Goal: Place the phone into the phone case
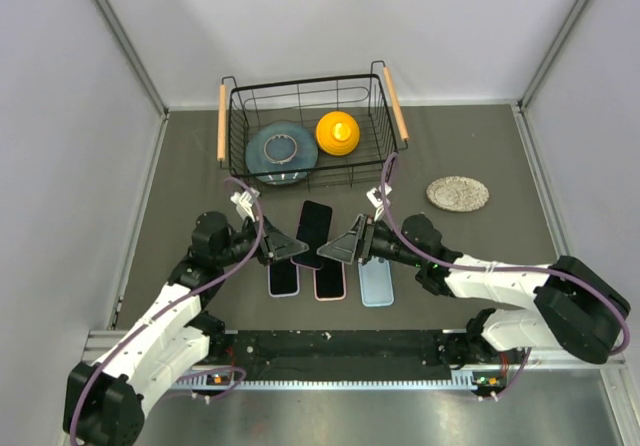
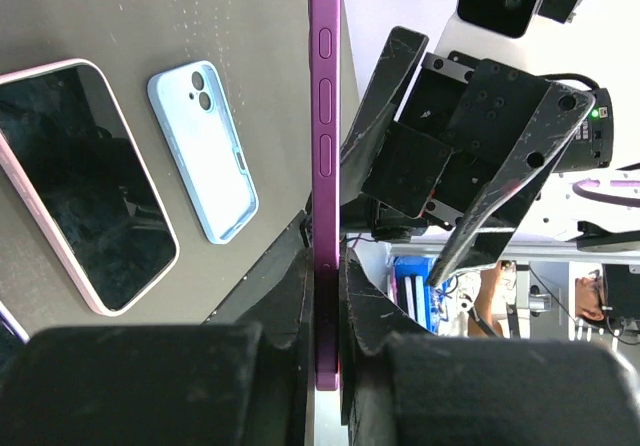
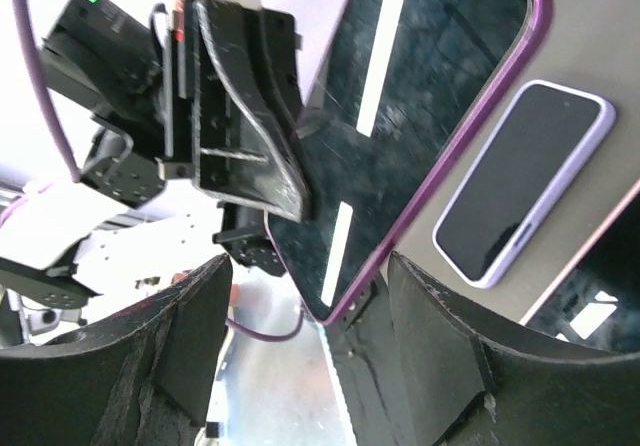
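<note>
Wire basket (image 1: 232,131) with two wooden handles at the far side of the table (image 1: 190,196), holding a round blue plate (image 1: 262,161), upturned so that its foot rim shows, and a domed yellow object (image 1: 337,133) beside it. The purple case (image 3: 478,88) is also a container here: it frames the dark screen of the phone (image 1: 313,228), and its side buttons appear along the edge in the left wrist view. A light blue case (image 1: 377,284) lies flat near the arms and shows only its own blue surface and camera cut-outs. To its left lie a pink-rimmed phone (image 1: 330,282) and a lavender-rimmed phone (image 1: 284,279). A speckled disc (image 1: 458,193) sits well apart to the right. The near end of the cased phone overlaps the two lying phones from above; it is held clear of them and the table. Its far end is cut off in both wrist views. The left gripper (image 2: 325,256) is clenched across the phone's two faces at its left edge. The right gripper (image 3: 308,266) stands released, its fingers (image 3: 440,356) spread to either side of the phone's right edge with a gap on each side. The phone sits between the two grippers, in front of the basket, screen upward. Its long axis runs from the arms toward the basket, with the far end leaning slightly right.
</note>
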Action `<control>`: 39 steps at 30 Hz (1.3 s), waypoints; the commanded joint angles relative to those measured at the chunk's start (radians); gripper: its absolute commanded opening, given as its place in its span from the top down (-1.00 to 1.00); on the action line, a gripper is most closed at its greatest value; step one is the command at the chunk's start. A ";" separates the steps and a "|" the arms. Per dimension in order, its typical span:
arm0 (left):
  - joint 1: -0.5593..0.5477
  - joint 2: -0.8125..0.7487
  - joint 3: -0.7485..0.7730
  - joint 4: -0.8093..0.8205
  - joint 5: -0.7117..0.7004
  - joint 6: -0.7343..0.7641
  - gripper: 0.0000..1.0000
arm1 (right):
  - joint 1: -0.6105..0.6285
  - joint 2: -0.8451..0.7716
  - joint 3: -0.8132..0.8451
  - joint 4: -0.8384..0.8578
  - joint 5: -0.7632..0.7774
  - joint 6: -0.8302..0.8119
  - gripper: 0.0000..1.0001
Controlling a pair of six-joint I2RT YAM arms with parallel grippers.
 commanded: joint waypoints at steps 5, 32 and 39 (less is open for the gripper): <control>0.003 -0.036 -0.051 0.233 0.071 -0.063 1.00 | -0.016 0.129 0.006 0.395 -0.024 0.153 -0.14; 0.002 0.070 -0.022 0.028 0.082 0.164 -0.54 | -0.203 -0.159 0.237 -0.713 0.025 -0.271 1.00; -0.024 0.194 0.063 -0.084 -0.011 0.282 -0.40 | -0.298 -0.162 0.304 -1.226 -0.131 -0.425 1.00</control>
